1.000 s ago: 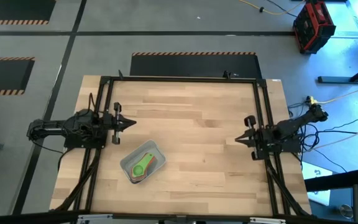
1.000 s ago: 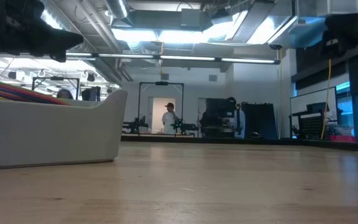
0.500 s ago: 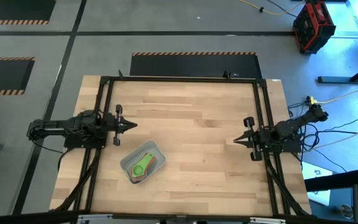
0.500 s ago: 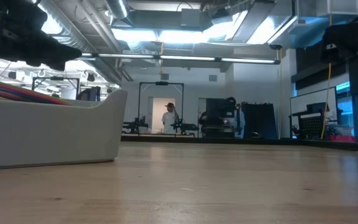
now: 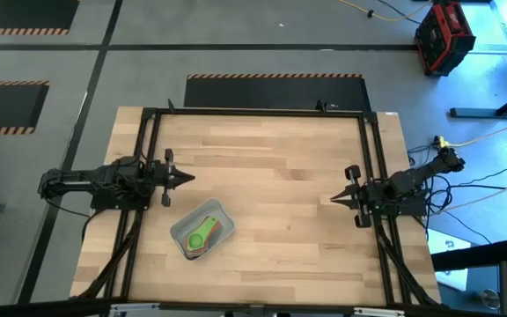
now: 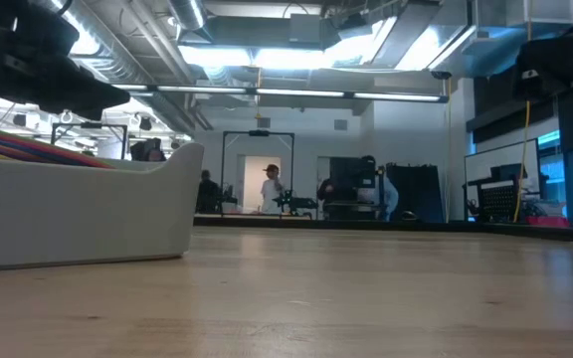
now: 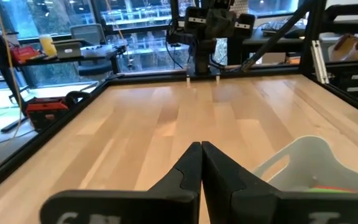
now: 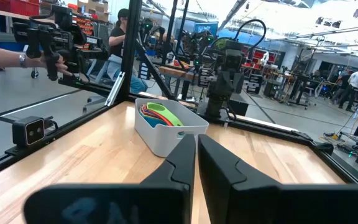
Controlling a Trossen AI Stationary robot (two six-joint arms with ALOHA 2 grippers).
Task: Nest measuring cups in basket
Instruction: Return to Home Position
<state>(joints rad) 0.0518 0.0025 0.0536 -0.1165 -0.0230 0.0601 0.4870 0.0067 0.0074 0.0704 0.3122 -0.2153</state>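
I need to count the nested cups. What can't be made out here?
High view: the green cup covers those beneath it.
Low view: the basket wall hides all but a few coloured edges.
Left wrist view: the basket is cut off by the picture edge.
Right wrist view: the stack is too small to count.

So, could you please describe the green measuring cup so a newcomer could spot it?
On the wooden table, find the pale grey basket near the left gripper. The green measuring cup lies topmost in the stack inside, the only green one.
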